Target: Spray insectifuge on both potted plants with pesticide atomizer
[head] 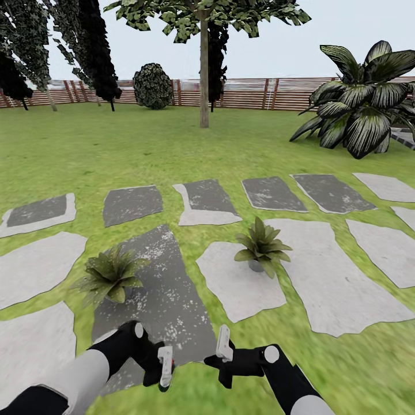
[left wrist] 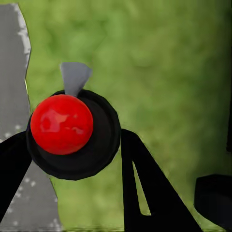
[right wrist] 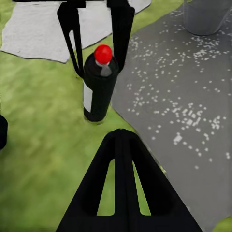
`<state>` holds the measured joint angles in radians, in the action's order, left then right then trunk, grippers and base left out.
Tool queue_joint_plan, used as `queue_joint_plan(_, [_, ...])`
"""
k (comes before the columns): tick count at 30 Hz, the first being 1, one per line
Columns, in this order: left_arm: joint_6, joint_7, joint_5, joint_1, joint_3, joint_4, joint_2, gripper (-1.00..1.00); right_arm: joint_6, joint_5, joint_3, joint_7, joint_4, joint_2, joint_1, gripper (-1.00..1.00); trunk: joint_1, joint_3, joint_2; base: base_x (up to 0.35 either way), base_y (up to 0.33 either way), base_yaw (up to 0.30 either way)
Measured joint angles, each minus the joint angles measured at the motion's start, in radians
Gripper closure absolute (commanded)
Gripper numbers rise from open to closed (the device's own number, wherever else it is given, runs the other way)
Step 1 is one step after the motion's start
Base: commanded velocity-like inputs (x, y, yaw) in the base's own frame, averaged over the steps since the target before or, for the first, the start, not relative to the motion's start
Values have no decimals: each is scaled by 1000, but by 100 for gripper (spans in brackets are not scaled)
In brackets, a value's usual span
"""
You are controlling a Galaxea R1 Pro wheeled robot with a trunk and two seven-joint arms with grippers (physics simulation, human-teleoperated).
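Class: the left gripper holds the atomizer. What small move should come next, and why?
Probably carry the left gripper, shut on the atomizer, forward toward the nearer plant: the bottle sits low, short of its leaves.

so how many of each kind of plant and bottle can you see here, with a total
small potted plants: 2, one nearer the left arm, one nearer the right
pesticide atomizer: 1, held in the left claw
big striped-leaf bush: 1
round dark shrub by the fence: 1
total: 5
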<state>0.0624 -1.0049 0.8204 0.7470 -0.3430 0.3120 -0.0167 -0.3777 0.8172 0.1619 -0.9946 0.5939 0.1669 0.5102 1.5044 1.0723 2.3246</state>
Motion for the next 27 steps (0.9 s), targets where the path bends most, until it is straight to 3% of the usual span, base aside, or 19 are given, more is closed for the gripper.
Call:
queue_joint_plan(4, [0,1,-2,-1,0,-2,-38,100,0,2,0,0,-3,-1,0,100,0,0,0,0,0,0])
queue_joint_plan(5, [0,1,-2,-1,0,-2,-46,100,0,3,0,0,-4,-1,0,-100,0,0,0,0,0,0])
queue_joint_plan(10, [-1,18,-11,-23,7,-1,-63,100,0,3,0,2,-4,-3,0,-100,0,0,0,0,0,0])
queue_joint_plan(13, [-2,118,-42,-45,14,-1,-60,100,-2,5,1,6,-6,-6,0,-100,0,0,0,0,0,0])
queue_joint_plan(15, [-2,189,-127,-65,15,-22,-55,100,-3,5,4,7,-4,-20,-1,-100,0,0,0,0,0,0])
queue_joint_plan(16, [-2,230,-205,-74,16,-30,-53,100,-3,5,6,12,-6,-55,-3,-100,0,0,0,0,0,0])
queue_joint_plan(17, [-2,255,-247,-78,16,-33,-52,100,-4,3,7,26,-8,-82,-4,-100,0,0,0,0,0,0])
queue_joint_plan(19, [-2,363,-376,-92,17,-36,-49,100,-5,-14,11,126,-51,-151,-8,-100,0,0,0,0,0,0])
queue_joint_plan(22, [-1,493,-490,-115,16,-41,-48,100,-8,-91,37,241,-160,-201,-9,-100,0,0,0,0,0,0])
queue_joint_plan(25, [1,698,-645,-138,17,-43,-48,100,-9,-175,50,337,-233,-244,-9,-100,0,0,0,0,0,0])
queue_joint_plan(27, [3,802,-721,-156,15,-43,-46,100,-10,-224,51,411,-259,-260,-12,-100,0,0,0,0,0,0])
